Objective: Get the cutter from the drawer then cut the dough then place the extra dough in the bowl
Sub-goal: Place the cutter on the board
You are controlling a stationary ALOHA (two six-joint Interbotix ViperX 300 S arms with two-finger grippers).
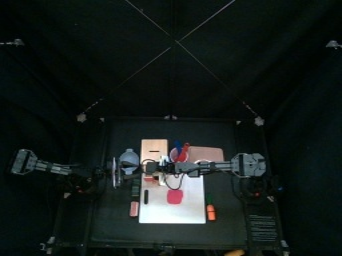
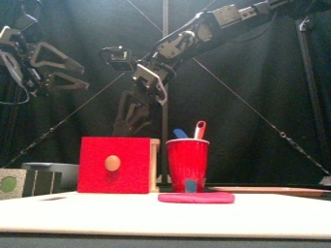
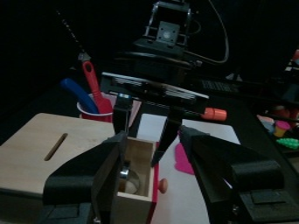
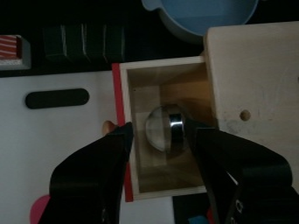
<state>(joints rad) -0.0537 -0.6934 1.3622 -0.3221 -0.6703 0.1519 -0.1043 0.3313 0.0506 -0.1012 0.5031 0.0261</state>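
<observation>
Cutter [image 4: 163, 129]: round, metal, lying inside open drawer [image 4: 138, 175] of wooden box [image 1: 151, 152] | Right gripper [image 4: 162, 129]: jaws wide apart over drawer, one on each side of cutter, not gripping it | Left gripper [image 3: 155, 149]: jaws apart, in the air left of drawer | Dough [image 1: 178, 203]: red disc on white cutting board [image 1: 198, 190] | Bowl [image 1: 127, 160]: blue-grey, just left of box

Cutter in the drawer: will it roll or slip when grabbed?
The cutter looks like round, shiny metal, so it may slip or roll if nudged. The drawer walls would probably stop it. It looks stiff, so the right gripper, open around it, likely won't bend it.
</observation>
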